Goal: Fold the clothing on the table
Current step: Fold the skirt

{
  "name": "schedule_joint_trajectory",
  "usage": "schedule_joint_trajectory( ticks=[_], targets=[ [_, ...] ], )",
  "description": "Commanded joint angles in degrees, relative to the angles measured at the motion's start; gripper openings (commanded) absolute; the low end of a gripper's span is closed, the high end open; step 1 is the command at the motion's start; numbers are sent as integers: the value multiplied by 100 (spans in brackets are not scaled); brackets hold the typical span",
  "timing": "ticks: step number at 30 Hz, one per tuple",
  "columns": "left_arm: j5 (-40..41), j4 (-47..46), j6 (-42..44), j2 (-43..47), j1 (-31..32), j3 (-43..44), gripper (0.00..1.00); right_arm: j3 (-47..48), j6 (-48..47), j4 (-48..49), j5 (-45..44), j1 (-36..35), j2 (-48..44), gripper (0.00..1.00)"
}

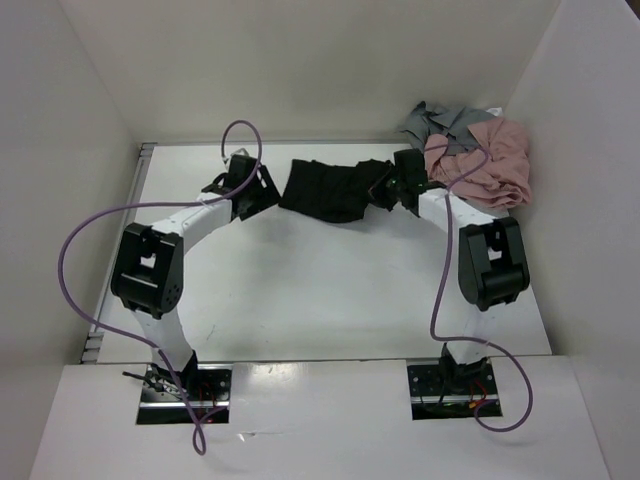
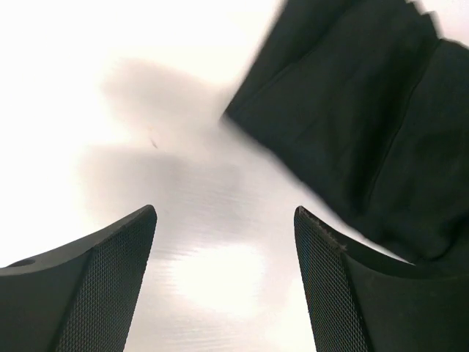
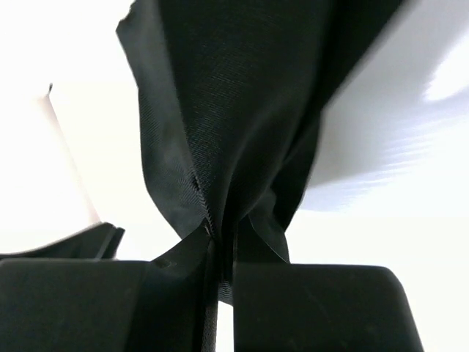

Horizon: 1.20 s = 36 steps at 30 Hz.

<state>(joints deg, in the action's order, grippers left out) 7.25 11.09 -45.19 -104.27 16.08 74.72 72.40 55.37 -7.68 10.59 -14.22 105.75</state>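
While the white table spreads beneath both arms, the black clothing lies bunched between the two grippers at its far side. Beyond the right gripper, a pink garment and a grey garment sit heaped in the corner. That right gripper is clamped tight on a gathered fold of the clothing. The left gripper hangs with jaws spread wide, holding nothing, the cloth's edge just ahead to its right.

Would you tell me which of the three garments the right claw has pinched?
The black clothing, pinched in the right claw; the pink garment and grey garment lie heaped in the far right corner.
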Motion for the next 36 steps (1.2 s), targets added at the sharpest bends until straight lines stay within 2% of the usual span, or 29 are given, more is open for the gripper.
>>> schedule_joint_trajectory(
  ticks=[1, 5, 7, 11, 19, 26, 31, 36],
  targets=[
    [137, -142, 10, 292, 202, -54, 83, 255, -413, -513, -382, 33, -423, 0],
    [84, -257, -51, 399, 256, -229, 83, 879, -667, -945, -66, 33, -214, 0],
    [84, -257, -51, 469, 256, -299, 83, 1448, -861, -1390, -66, -107, 14, 0],
    [31, -309, 1, 469, 256, -370, 83, 1962, -1002, -1841, -189, -310, 393, 0],
    [-136, -389, 107, 144, 308, 164, 83, 759, -1002, -1895, -496, -371, -336, 0],
    [-188, -441, 221, -41, 650, 614, 82, -444, -809, -2071, -689, -433, -1082, 0],
    [-250, -546, 274, -339, 896, 824, 82, -832, -730, -2211, -962, -485, -1733, 0],
    [268, -696, 590, -524, 1301, 825, 72, -833, -730, -2282, -1068, -485, -1786, 0]
  ],
)
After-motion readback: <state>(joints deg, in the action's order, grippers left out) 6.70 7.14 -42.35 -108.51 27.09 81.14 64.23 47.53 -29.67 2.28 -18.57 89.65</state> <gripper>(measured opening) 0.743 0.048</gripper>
